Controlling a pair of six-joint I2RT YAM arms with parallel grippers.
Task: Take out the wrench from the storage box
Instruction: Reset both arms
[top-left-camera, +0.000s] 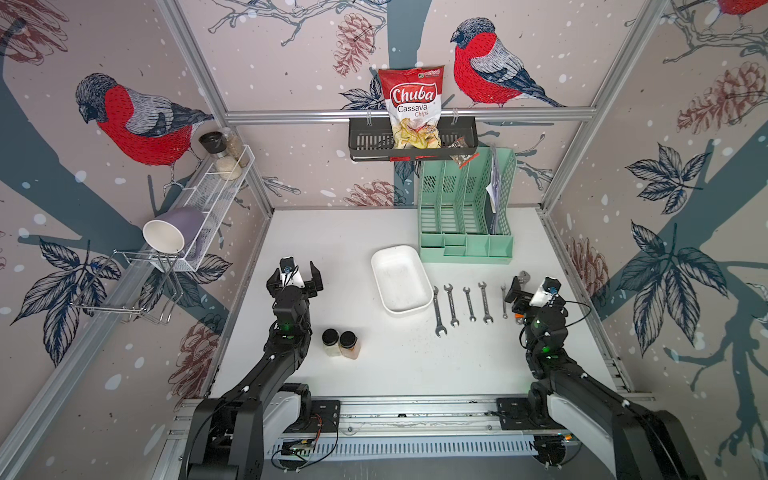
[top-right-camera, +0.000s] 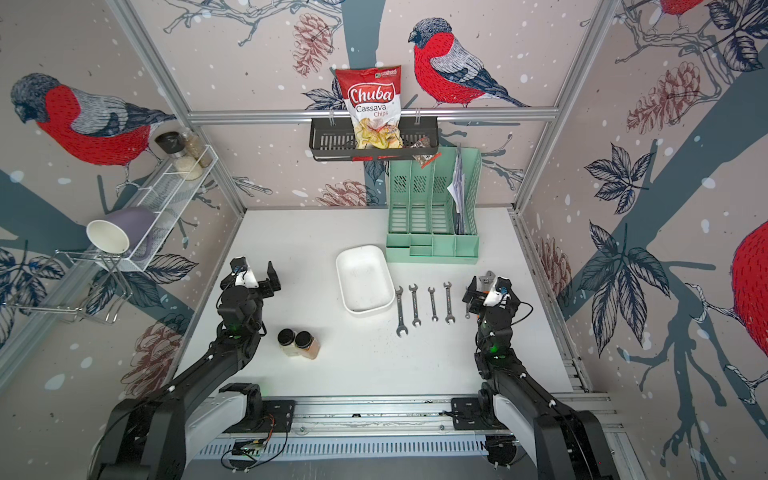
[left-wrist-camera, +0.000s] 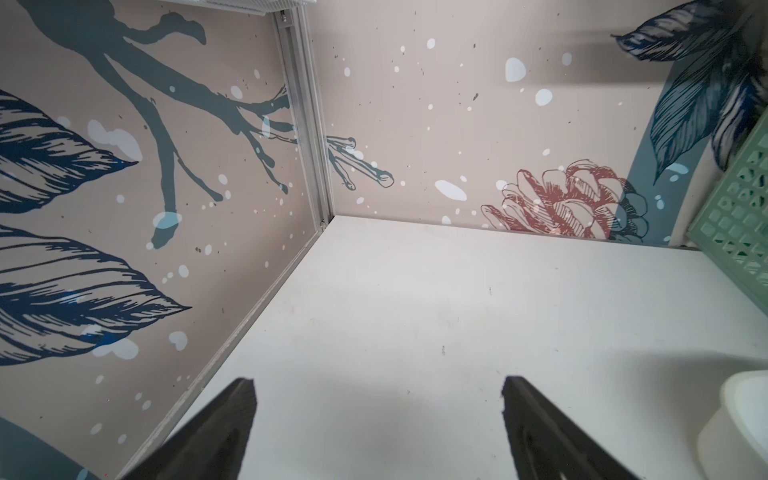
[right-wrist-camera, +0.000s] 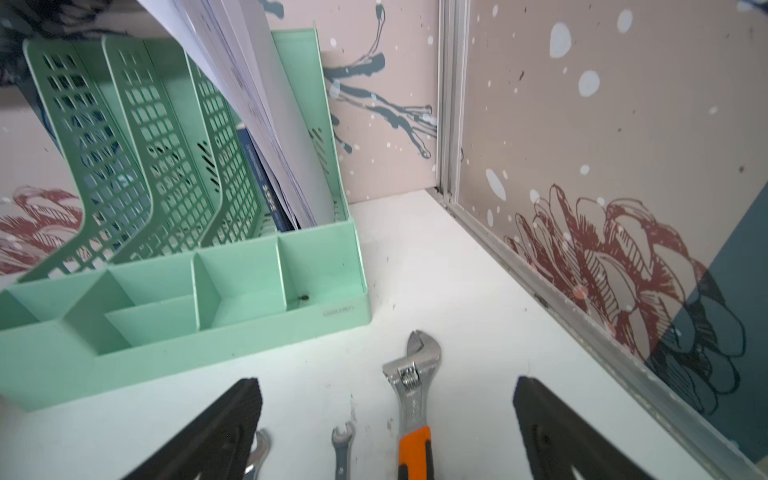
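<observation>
Wrench, orange-handled, lies on the worktop, outside the storage box and past the row of spanners beside it. In both top views the box looks empty, so I judge the job not yet done. Right wrist view: my right pincer hovers over it, jaws wide, holding nothing, arm stretched forward.

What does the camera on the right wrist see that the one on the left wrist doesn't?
Only the right wrist view: an orange-handled adjustable wrench, a small wrench and papers. Only the left wrist view: an edge of the white storage box. Both: the mint-green organizer, the white table and open black fingers.
</observation>
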